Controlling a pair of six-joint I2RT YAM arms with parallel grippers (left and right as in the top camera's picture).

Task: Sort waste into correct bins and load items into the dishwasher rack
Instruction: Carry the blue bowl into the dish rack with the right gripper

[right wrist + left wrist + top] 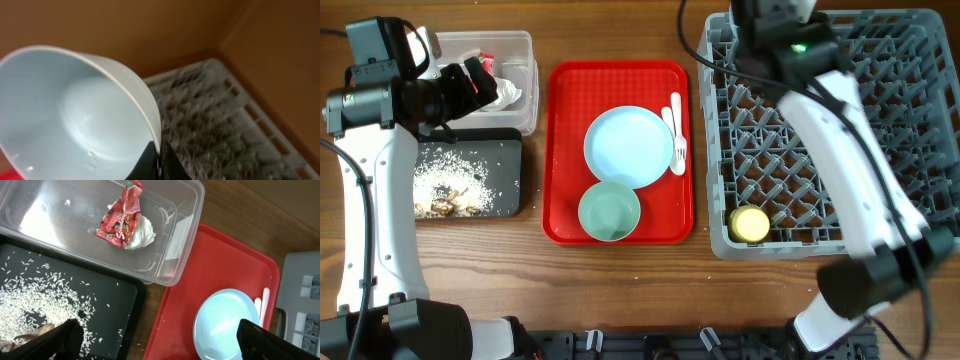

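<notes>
The right end effector (159, 162) is clenched on the rim of the small pale blue bowl (75, 120); only the wrist view shows this, with the bowl filling the left of the picture, its lower part cut off and the dark fingertips pinching its rim at the bottom edge. Overhead, that bowl and the end effector itself are hidden behind the right arm at the far edge of the counter (620, 30), above the far left corner of the dishwasher rack (880, 120). The rack behind the bowl is blurred in the wrist view. A small yellow cup (751, 224) sits in the rack's near left corner.

The left end effector (160, 335) is released, jaws spread wide and empty; only the two dark fingertips (60, 340) show at the bottom of its wrist view. It hangs over the clear tub (525, 70) near the counter's far left corner. In the tub lie the red snack wrapper (120, 217) and white tissue (142, 232), touching; the wrapper's white lettering is too crumpled to read. Overhead, the arm hides much of the tub.

The black tray (505, 175), just in front of the tub, holds scattered rice-like and brown scraps (445, 185).

On the red serving tray (560, 150), mid-counter, stand the pale blue plate (628, 146) and the mint green bowl (609, 212), with the white fork and spoon (676, 130) beside the plate, too small to tell apart clearly.
</notes>
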